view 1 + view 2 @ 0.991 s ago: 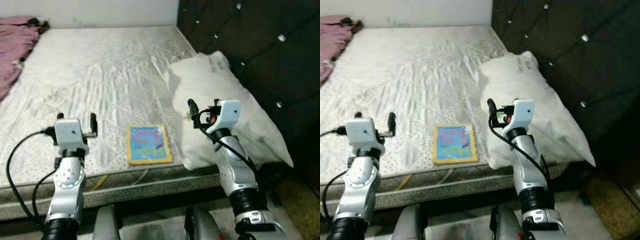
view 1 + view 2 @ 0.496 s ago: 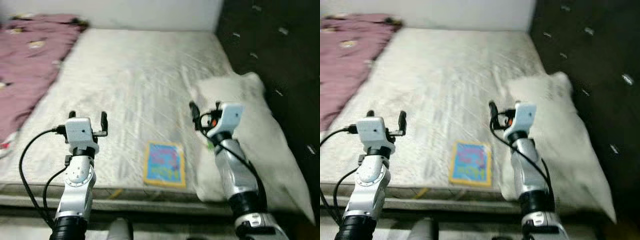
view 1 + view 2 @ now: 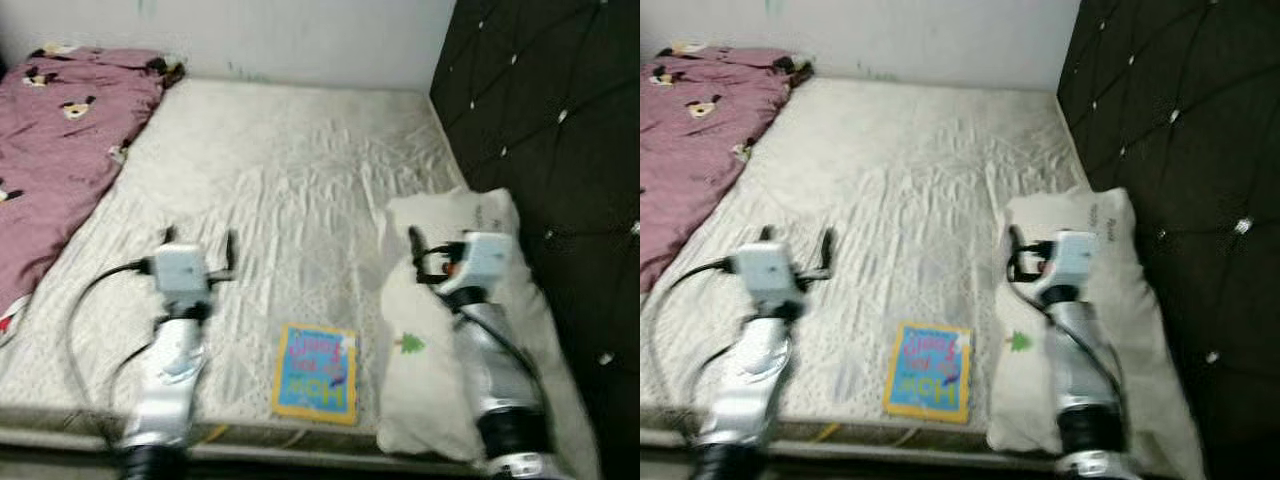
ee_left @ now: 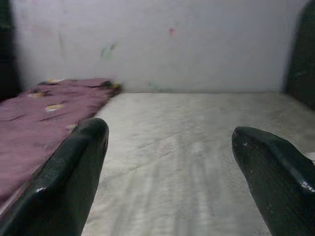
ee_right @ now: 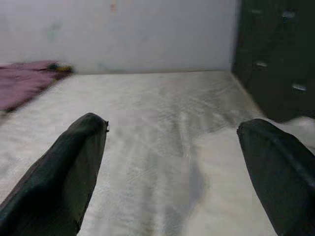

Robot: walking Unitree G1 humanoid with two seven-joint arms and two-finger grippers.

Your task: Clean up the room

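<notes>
I have both pincers spread wide and empty: the left gripper (image 3: 200, 244) hovers over the bare mattress (image 3: 290, 190), the right gripper (image 3: 440, 243) above the white pillow (image 3: 430, 380). The colourful book (image 3: 317, 372) lies flat near the mattress's front edge, just beside the pillow, with the pink blanket (image 3: 60, 160) well apart on the left.

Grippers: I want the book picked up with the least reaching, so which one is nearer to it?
The left gripper and right gripper both hover open beyond the book; they look about equally close, so I can't pick.
</notes>
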